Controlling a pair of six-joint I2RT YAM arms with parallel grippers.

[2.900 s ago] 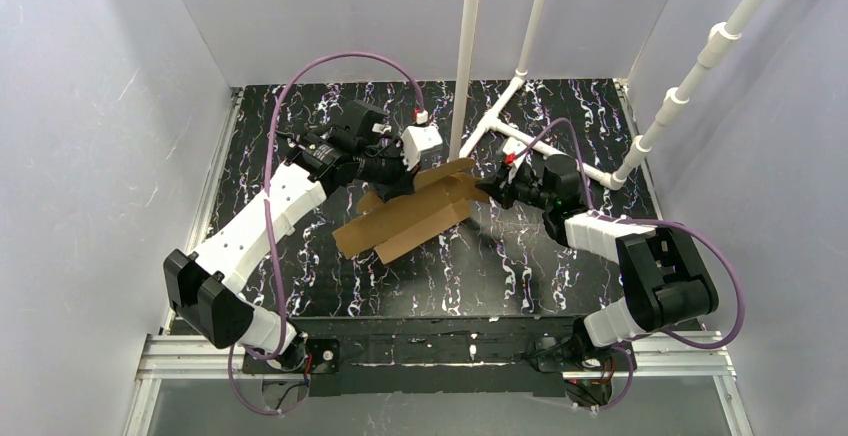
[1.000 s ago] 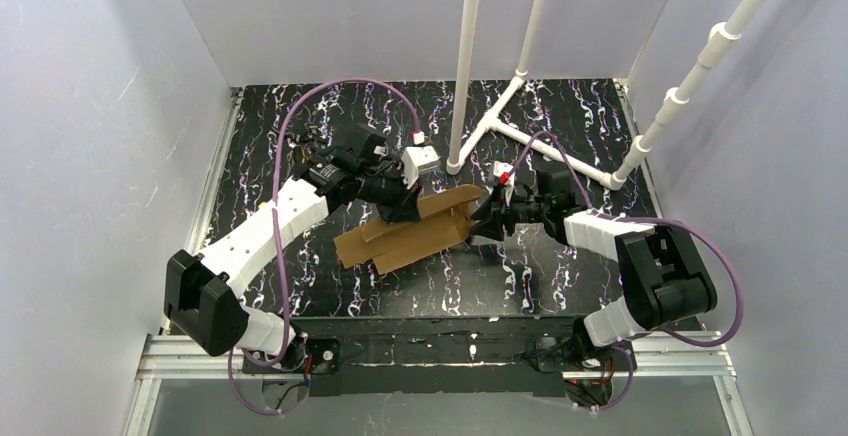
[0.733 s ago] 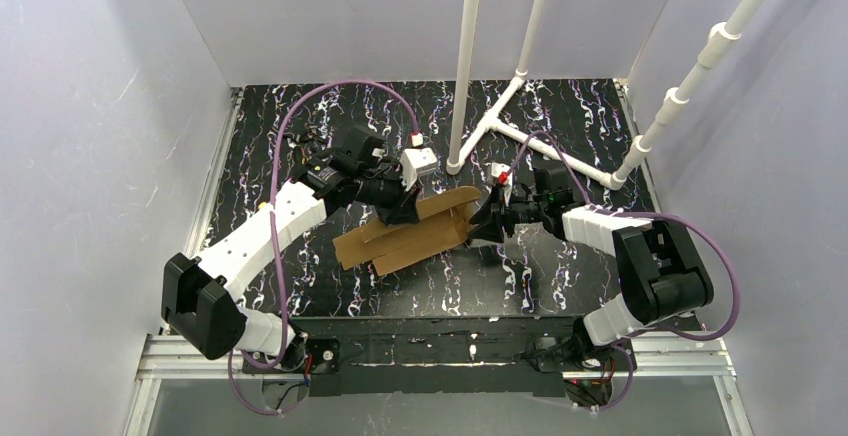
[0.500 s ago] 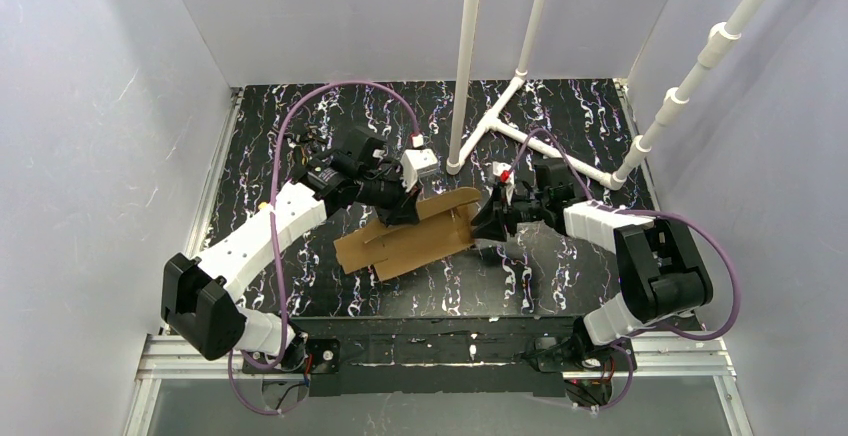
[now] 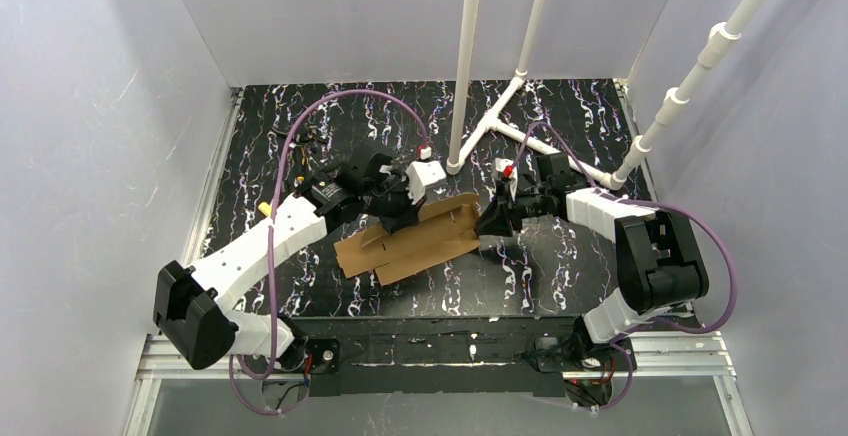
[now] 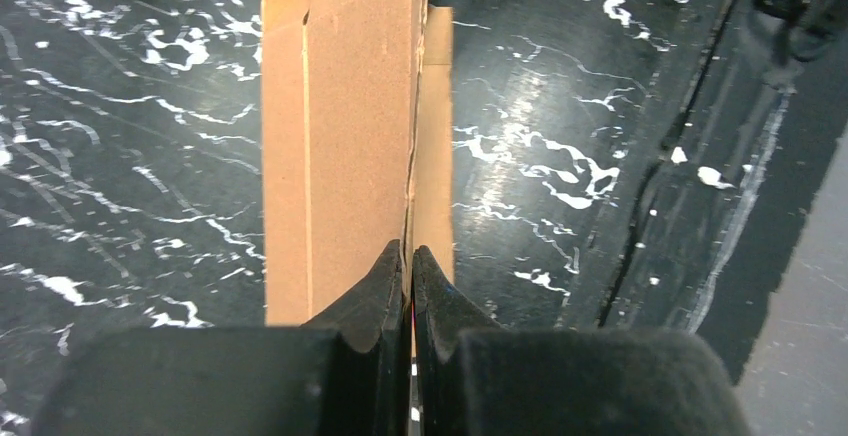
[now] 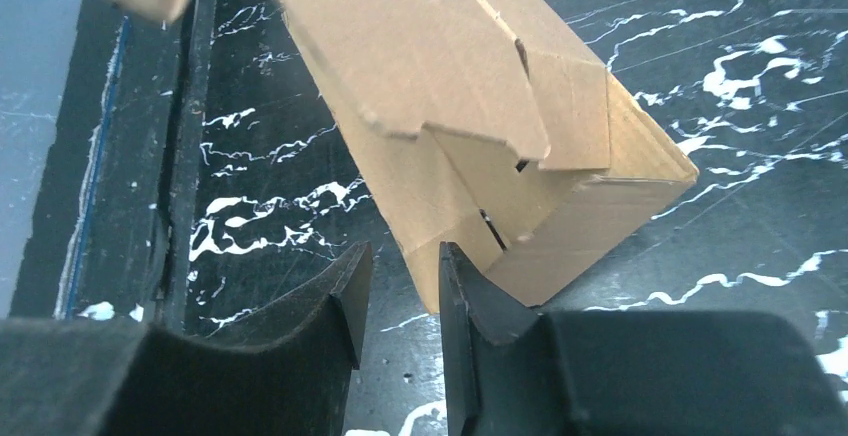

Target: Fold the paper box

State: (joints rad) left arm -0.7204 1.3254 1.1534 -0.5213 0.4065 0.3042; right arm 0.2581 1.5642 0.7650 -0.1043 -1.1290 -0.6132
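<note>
The paper box [image 5: 410, 239] is a plain brown cardboard piece, partly folded into a long flattened sleeve, lying slantwise at the middle of the black marbled table. My left gripper [image 5: 402, 218] is at its far long edge. In the left wrist view the gripper [image 6: 411, 252] is shut on a thin edge of the box [image 6: 340, 106]. My right gripper [image 5: 488, 224] is at the box's right end. In the right wrist view its jaws [image 7: 404, 251] stand a little apart, with the box's folded corner [image 7: 470, 126] just inside the gap, against the right finger [image 7: 470, 301].
A white pipe frame stands at the back: an upright pole [image 5: 465, 56], a T-shaped base [image 5: 500, 121] on the table and a slanted pipe [image 5: 690, 76] at the right. Grey walls close in three sides. A metal rail [image 5: 440, 351] runs along the near edge.
The box has come down from a raised tilt to lie lower and flatter, shifted slightly toward the near side. The left arm swung with it. The right gripper stayed at the right end.
</note>
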